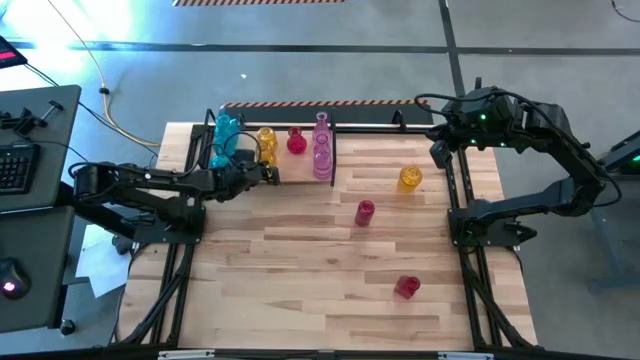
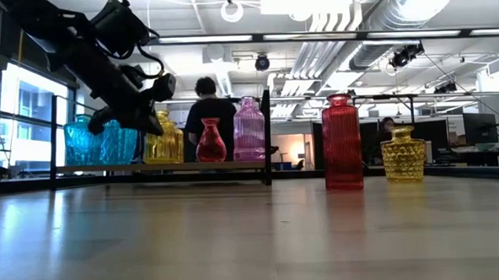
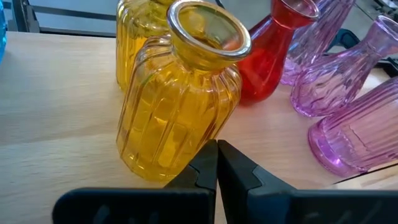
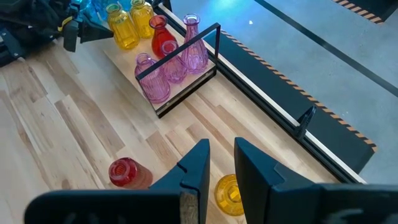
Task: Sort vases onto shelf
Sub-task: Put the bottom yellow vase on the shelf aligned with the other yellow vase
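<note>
The left tool [image 3: 217, 163], fingers pressed together and empty, sits just beside a yellow vase [image 3: 177, 102] on the shelf [image 1: 330, 150] at the bench's ten o'clock; best back straight out without nudging it. The right tool [image 4: 217, 163] hovers slightly parted, empty, at two o'clock. Three vases wait on the bench [image 1: 300, 280]; shelf's rear row is partly hidden.

I see the shelf [image 1: 330, 150] crowded with vases, the yellow vase [image 3: 177, 106] right before my left gripper [image 3: 216, 163]; open tabletop [image 1: 300, 270] between the three loose vases
</note>
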Tool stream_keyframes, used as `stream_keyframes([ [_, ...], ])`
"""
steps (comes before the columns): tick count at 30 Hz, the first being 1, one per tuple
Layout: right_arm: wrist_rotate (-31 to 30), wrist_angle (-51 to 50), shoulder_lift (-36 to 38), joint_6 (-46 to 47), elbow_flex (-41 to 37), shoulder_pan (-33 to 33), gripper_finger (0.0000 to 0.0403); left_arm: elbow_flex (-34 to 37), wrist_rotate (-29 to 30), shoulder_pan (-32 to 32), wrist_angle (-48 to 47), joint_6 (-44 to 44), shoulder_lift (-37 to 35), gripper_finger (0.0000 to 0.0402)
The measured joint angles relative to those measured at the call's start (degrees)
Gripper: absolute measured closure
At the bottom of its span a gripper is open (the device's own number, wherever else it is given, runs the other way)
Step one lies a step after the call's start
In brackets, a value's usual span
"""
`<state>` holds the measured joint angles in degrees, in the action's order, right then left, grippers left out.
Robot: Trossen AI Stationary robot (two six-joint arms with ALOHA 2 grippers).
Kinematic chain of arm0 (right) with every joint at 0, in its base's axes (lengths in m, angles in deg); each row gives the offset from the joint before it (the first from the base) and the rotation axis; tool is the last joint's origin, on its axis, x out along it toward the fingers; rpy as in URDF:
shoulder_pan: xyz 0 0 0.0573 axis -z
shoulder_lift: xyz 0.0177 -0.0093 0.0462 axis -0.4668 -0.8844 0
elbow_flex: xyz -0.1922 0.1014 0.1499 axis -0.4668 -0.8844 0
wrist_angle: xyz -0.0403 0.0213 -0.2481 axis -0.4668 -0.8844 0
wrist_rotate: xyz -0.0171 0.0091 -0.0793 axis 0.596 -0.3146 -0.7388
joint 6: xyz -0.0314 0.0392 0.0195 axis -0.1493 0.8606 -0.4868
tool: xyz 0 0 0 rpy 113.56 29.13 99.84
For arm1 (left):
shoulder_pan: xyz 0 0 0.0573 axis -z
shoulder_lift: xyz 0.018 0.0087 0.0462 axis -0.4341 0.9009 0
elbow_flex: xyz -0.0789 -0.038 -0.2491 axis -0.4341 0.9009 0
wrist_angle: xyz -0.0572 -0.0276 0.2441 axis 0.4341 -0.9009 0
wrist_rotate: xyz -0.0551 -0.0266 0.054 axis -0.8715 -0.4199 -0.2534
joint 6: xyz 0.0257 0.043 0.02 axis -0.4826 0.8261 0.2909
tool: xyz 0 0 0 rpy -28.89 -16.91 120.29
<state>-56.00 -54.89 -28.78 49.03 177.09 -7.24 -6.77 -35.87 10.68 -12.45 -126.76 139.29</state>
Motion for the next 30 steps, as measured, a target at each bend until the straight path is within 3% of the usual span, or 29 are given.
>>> stream_keyframes([
  [19,0.02,-0.02,0.02,0.15,0.0,0.0,0.0347,0.0,-0.47,-0.48,0.82,2.54,0.0,0.0401],
  [30,0.74,-0.02,0.02,0.69,0.0,0.01,0.0347,0.0,-4.71,-3.45,2.96,6.79,-0.02,0.0401],
])
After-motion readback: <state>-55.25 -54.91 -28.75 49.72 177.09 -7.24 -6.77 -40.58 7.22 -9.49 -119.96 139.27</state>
